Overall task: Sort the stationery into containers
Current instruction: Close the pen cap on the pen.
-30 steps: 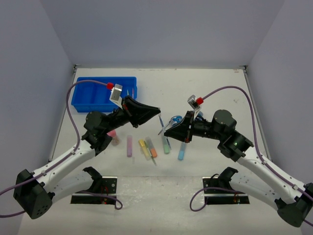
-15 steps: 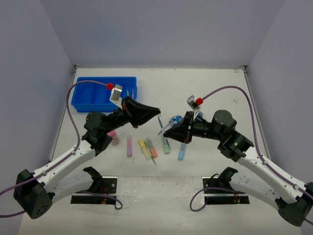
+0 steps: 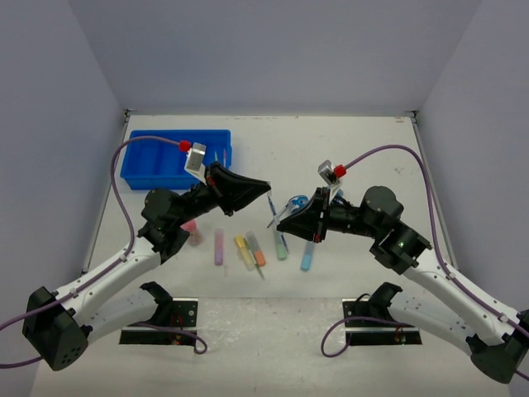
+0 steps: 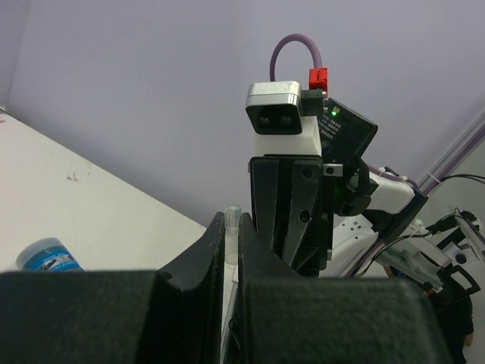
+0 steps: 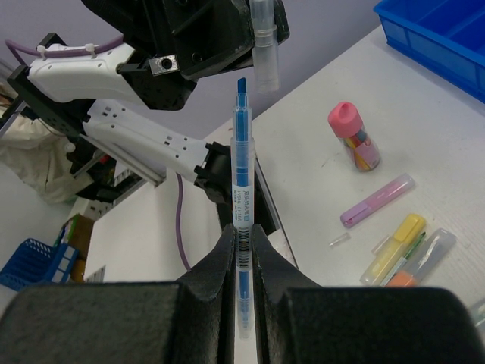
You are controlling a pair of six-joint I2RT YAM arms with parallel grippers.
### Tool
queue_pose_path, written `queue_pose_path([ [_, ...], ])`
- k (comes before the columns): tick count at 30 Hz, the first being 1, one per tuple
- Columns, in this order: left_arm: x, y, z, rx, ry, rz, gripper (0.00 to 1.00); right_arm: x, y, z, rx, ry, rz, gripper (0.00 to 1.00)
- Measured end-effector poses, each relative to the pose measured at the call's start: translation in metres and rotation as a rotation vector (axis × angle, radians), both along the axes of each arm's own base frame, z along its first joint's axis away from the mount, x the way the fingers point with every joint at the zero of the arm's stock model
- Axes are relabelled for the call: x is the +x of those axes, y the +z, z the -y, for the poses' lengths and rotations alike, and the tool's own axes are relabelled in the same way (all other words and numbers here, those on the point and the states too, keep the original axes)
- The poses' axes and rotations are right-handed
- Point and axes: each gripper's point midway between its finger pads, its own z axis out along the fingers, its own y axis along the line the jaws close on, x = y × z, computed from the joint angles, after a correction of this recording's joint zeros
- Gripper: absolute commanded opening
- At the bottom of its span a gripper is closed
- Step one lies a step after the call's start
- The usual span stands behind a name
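My left gripper [image 3: 266,187] is shut on a clear pen cap [image 4: 232,226], held in the air over the table's middle. The cap also shows in the right wrist view [image 5: 263,42]. My right gripper [image 3: 282,221] is shut on a thin blue pen [image 5: 241,174], its bare tip pointing up just below and beside the cap. The pen shows in the top view [image 3: 272,210] between the two grippers. The blue tray [image 3: 157,161] stands at the far left. Purple [image 3: 219,246], yellow [image 3: 244,251], orange [image 3: 258,255], green [image 3: 281,244] and blue [image 3: 307,257] markers lie in a row.
A pink-capped bottle [image 3: 193,231] stands left of the markers, close to the left arm. A round blue tub [image 3: 299,202] sits behind the right gripper. A tiny clear cap [image 5: 339,240] lies near the purple marker [image 5: 377,201]. Walls close in the table on three sides.
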Motion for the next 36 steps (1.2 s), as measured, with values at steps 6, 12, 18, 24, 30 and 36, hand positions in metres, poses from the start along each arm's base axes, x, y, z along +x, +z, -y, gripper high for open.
queue_pose_path([
  [6, 0.0012, 0.0021, -0.0016, -0.005, 0.014, 0.007, 0.00, -0.0004, -0.0008, -0.0007, -0.002, 0.003, -0.002, 0.00],
  [12, 0.0023, 0.0049, -0.0022, -0.008, 0.024, 0.016, 0.00, -0.0020, -0.0033, -0.0009, -0.011, 0.007, -0.011, 0.00],
  [18, 0.0010, 0.0077, -0.0034, -0.013, 0.024, 0.022, 0.00, -0.0012, -0.0066, -0.0003, -0.024, 0.000, -0.023, 0.00],
  [24, 0.0006, 0.0082, -0.0037, -0.014, 0.024, 0.023, 0.00, 0.0014, -0.0054, -0.0006, -0.028, -0.012, -0.026, 0.00],
  [30, 0.0005, 0.0083, -0.0037, -0.014, 0.023, 0.023, 0.00, 0.0028, -0.0022, -0.0003, -0.025, -0.021, -0.022, 0.00],
  [36, -0.0001, 0.0080, -0.0034, -0.014, 0.020, 0.023, 0.00, 0.0043, 0.0000, -0.0002, -0.022, -0.029, -0.018, 0.00],
])
